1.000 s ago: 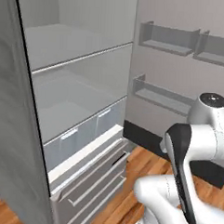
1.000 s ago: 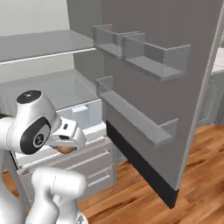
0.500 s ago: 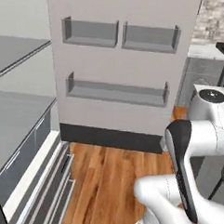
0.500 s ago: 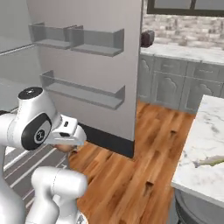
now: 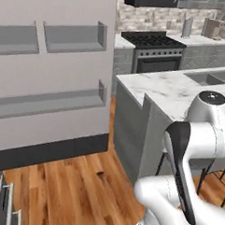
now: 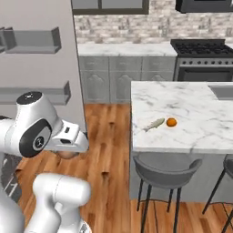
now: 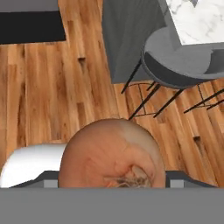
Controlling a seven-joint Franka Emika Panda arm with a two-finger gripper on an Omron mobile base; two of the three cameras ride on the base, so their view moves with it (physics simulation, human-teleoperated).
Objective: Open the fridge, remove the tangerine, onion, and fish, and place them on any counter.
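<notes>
The gripper [image 6: 68, 152] held the onion [image 7: 112, 154] between wide-set jaws; the counter [image 6: 191, 132] lay ahead to its right, well apart.

Robot arm [image 5: 197, 137] with glossy white rounded link shells; a dark, near-black band runs along one link and a grey disc caps the joint above. In the right base view the arm [image 6: 38, 129] shows a dark circular joint face bearing a small pale emblem, beside a white boxy wrist section.
</notes>
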